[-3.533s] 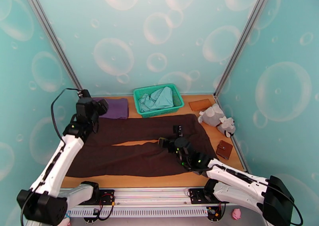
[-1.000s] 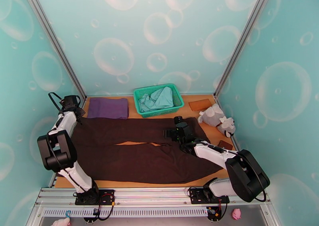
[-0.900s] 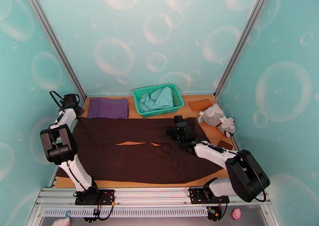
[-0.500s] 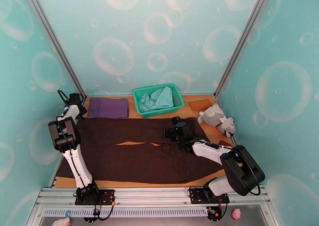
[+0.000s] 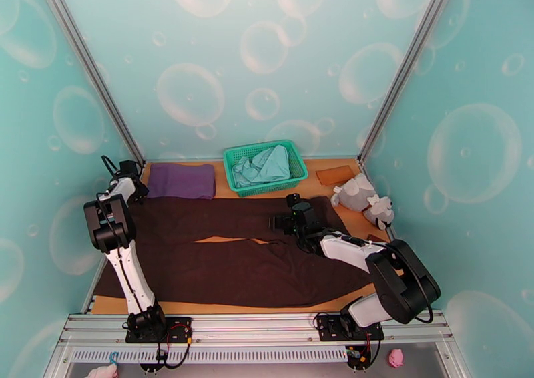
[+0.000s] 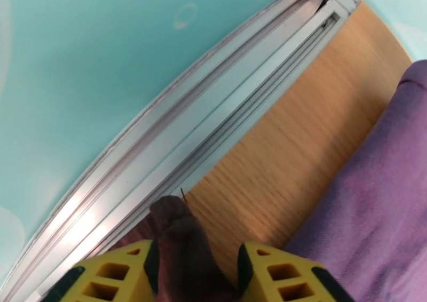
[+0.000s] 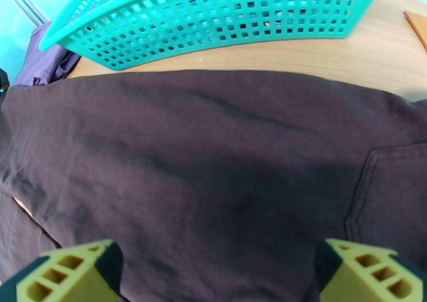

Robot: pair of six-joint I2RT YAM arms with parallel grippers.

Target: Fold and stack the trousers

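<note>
Trousers (image 5: 227,259) lie flat across the surface (image 5: 315,172), mid-frame from above, with legs left and waist right.
Left pincer (image 6: 195,257) nipped narrow on a hem corner, far left. Right pincer (image 7: 216,271) gapes wide and empty over the seat. Cloth looks soft, limp and light, so likely to sag. Best taken at hem corners and waistband edge.

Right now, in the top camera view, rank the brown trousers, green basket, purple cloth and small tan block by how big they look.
1. the trousers, by far the largest
2. the green basket
3. the purple cloth, somewhat smaller than the basket
4. the tan block, smallest
</note>
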